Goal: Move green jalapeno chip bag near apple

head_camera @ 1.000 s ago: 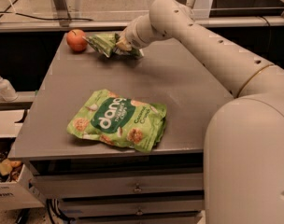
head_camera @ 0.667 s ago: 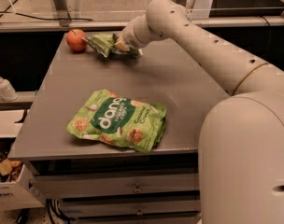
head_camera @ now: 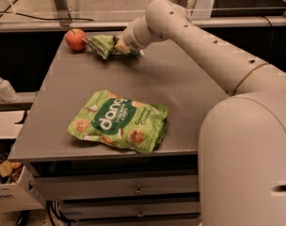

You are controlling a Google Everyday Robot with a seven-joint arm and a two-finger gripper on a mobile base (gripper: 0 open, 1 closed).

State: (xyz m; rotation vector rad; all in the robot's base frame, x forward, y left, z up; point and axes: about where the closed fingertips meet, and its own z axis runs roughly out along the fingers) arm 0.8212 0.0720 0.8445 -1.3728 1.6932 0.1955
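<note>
The green jalapeno chip bag is at the far left of the grey table, just right of the apple with its left tip touching it. The apple is red-orange and round, near the table's back left corner. My gripper is at the bag's right end, opening, with the bag's left end pointing toward the apple. My arm reaches in from the right and hides the gripper's far side.
A large light-green "dang" bag lies flat near the table's front edge. A soap dispenser stands on a lower ledge to the left. A box of clutter sits on the floor at the lower left. Drawers are under the table.
The gripper has stayed in place and is opening at the chip bag. The apple has shifted slightly left; the dang bag has not moved.
</note>
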